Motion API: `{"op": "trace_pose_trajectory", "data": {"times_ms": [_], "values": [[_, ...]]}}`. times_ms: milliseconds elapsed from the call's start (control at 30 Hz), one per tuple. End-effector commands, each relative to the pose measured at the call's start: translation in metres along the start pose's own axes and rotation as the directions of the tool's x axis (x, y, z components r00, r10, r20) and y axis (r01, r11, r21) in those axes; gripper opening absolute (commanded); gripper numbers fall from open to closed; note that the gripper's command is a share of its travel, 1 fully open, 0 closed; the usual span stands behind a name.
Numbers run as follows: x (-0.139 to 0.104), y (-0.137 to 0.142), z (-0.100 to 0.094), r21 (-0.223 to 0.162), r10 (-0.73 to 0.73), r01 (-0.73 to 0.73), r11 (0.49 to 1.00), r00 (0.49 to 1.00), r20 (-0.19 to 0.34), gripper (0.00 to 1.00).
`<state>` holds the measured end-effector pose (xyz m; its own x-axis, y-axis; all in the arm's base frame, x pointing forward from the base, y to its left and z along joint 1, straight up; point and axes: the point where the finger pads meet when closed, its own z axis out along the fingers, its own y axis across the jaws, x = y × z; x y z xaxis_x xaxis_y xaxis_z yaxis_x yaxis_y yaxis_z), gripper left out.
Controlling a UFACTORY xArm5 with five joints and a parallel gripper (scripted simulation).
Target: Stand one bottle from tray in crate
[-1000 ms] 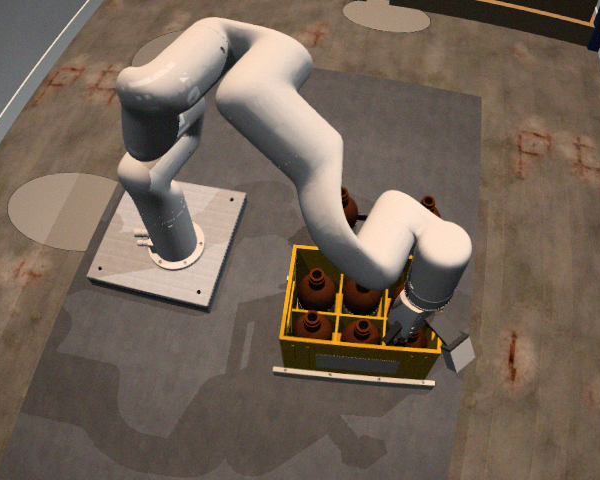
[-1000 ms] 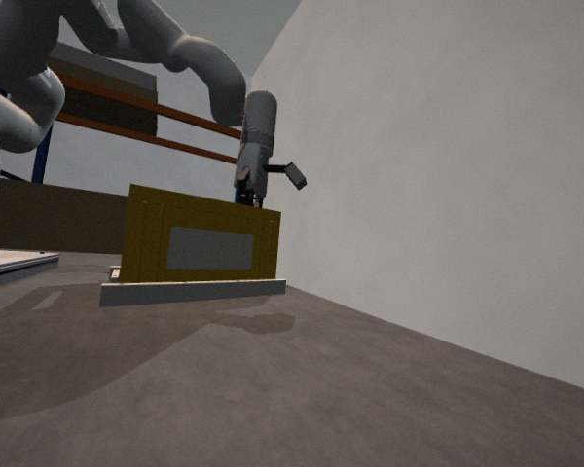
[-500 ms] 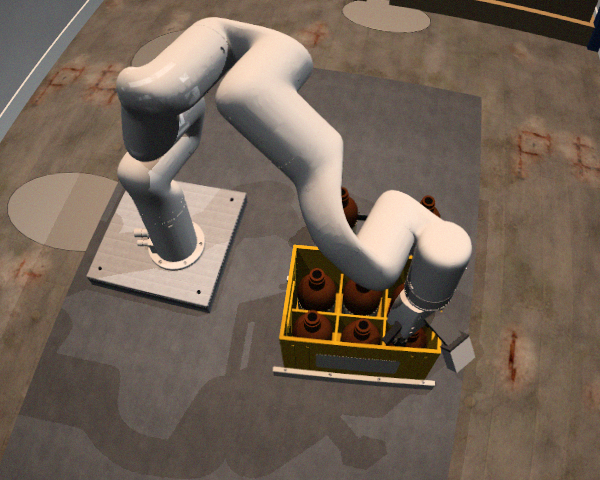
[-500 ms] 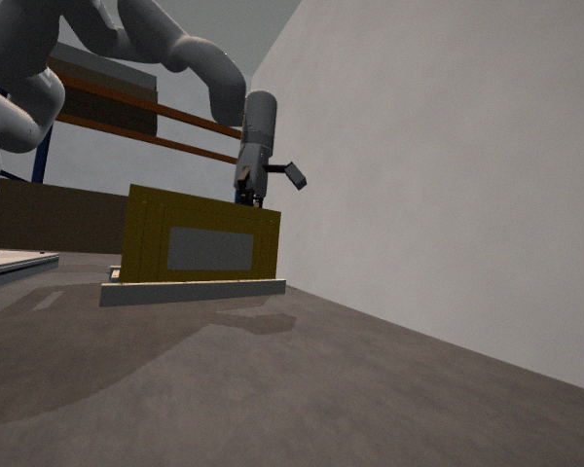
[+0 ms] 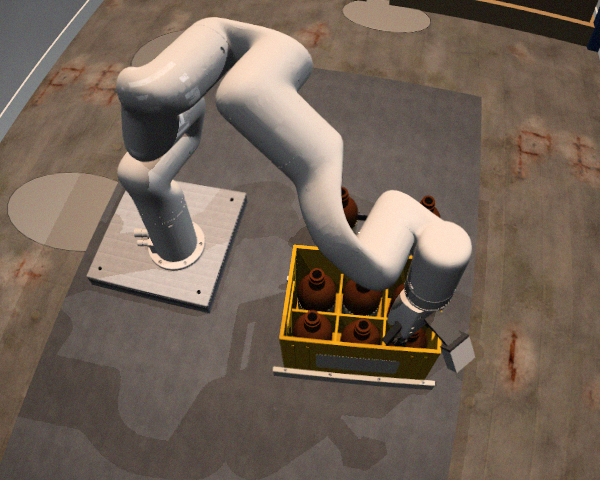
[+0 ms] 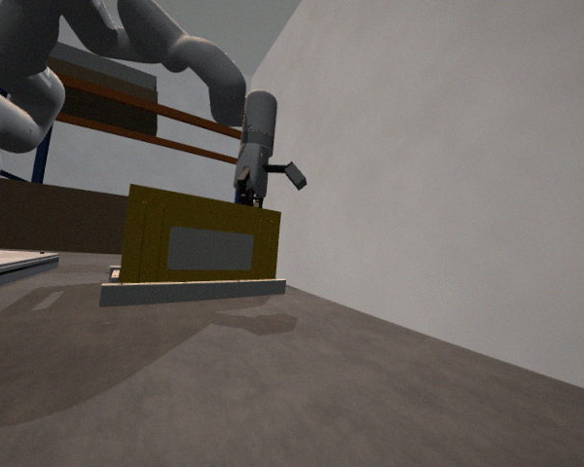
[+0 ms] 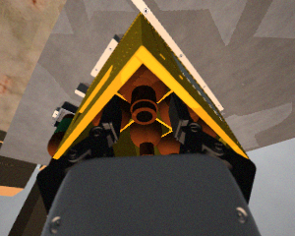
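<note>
Gripper (image 7: 145, 129) open astride bottle (image 7: 144, 109) standing in crate (image 7: 115, 85)

what sits on the table

the worn brown table (image 5: 543, 248) carries a dark grey mat (image 5: 150, 372). on the mat stand the arm's pale square base plate (image 5: 222, 206), the yellow crate (image 5: 359, 361), and a long pale strip (image 5: 352, 376) lying just beside the crate's front wall. three pale round patches (image 5: 42, 206) mark the table.

I count one crate (image 5: 357, 356) with six cells, bottles (image 5: 316, 289) showing in all of them, two more bottles (image 5: 428, 203) behind it, and my one pincer (image 7: 145, 129).
</note>
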<state>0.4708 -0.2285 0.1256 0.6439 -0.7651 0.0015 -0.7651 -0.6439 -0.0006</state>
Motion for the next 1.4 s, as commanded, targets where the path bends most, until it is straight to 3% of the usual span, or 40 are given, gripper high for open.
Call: {"op": "trace_pose_trajectory", "data": {"times_ms": [0,733,1367], "values": [[0.001,-0.001,-0.002,0.002,0.000,0.000,1.000,1.000,-0.004,0.65],[0.001,0.000,-0.026,0.002,0.000,0.000,1.000,1.000,-0.004,0.65],[0.001,0.000,-0.067,0.002,0.000,0.000,1.000,1.000,-0.004,0.65]]}}
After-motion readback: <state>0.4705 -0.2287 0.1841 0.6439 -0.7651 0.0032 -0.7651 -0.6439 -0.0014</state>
